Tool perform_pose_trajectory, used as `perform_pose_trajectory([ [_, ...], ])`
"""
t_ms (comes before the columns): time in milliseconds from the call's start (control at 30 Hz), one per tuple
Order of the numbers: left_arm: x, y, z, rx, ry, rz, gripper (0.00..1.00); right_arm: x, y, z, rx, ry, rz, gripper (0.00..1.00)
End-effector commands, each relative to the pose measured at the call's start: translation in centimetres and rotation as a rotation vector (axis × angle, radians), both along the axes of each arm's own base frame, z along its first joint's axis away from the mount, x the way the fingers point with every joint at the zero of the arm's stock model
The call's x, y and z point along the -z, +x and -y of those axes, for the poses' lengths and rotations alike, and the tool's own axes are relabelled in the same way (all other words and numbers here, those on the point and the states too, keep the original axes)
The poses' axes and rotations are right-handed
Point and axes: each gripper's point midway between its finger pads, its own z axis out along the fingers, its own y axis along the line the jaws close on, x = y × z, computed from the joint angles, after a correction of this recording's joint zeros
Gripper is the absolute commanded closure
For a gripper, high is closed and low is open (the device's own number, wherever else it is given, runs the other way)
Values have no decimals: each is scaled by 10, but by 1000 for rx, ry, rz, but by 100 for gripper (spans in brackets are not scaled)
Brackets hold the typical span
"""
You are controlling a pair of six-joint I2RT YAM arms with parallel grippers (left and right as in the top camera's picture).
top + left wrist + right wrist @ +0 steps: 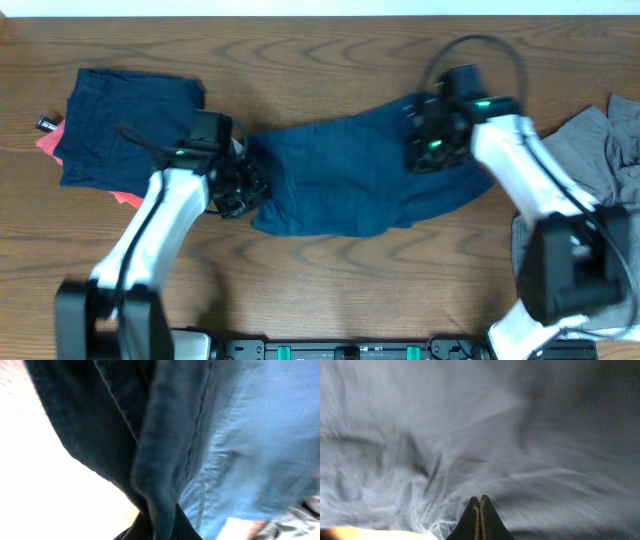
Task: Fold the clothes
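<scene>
Navy shorts [340, 180] centre; folded navy pile [130, 120] left, grey garment [600, 140] right.

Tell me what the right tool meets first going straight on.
The navy shorts: their cloth fills its view and puckers below the tips of the shut right tool, apparently not yet touching. The table probably lies just beneath; depth unclear.

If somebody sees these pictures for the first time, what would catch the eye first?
First the navy shorts, lying crumpled across the middle of the table, with the left end effector shut on one end and the right end effector shut above the other. At the far left a folded navy garment lies over a coral-red garment, and a grey garment is heaped at the right edge.
</scene>
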Motion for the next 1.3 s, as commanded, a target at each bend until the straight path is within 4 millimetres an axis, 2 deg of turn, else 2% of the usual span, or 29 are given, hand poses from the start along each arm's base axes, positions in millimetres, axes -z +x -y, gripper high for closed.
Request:
perform_pose_trajectory([
  [0,-44,11,2,21,-26,153,94,19,-31,-58,-194,127,-89,99],
  [167,-83,14,-3,5,-40,299,94,69,-77,-119,-352,134,-217,99],
  [300,-106,19,-6,-6,-48,394,94,92,-102,-164,-445,168,-222,99],
  [367,-113,18,-5,-4,-54,419,94,93,-102,-185,-465,190,-170,98],
  [433,-117,17,-5,-4,-55,433,94,89,-94,-199,-465,200,-108,94],
  [533,-118,16,-6,-5,-51,439,94,74,-74,-206,-452,176,-29,92],
  [600,-116,16,-6,-5,-50,432,94,60,-56,-196,-419,120,8,92],
  [700,-112,15,-6,-5,-49,414,94,32,-21,-162,-329,-18,76,94],
  [800,-109,15,-6,-5,-47,398,94,6,11,-106,-212,-182,139,92],
  [867,-108,15,-6,-5,-47,396,94,2,20,-73,-153,-269,144,92],
  [933,-109,16,-6,-5,-48,399,94,5,24,-37,-102,-348,109,92],
  [1067,-110,17,-4,2,-50,408,93,26,17,-1,-90,-385,32,92],
  [1167,-113,18,6,29,-58,430,93,44,8,14,-75,-397,-4,92],
  [1267,-118,23,23,77,-75,474,93,63,-1,19,-70,-400,-15,92],
])
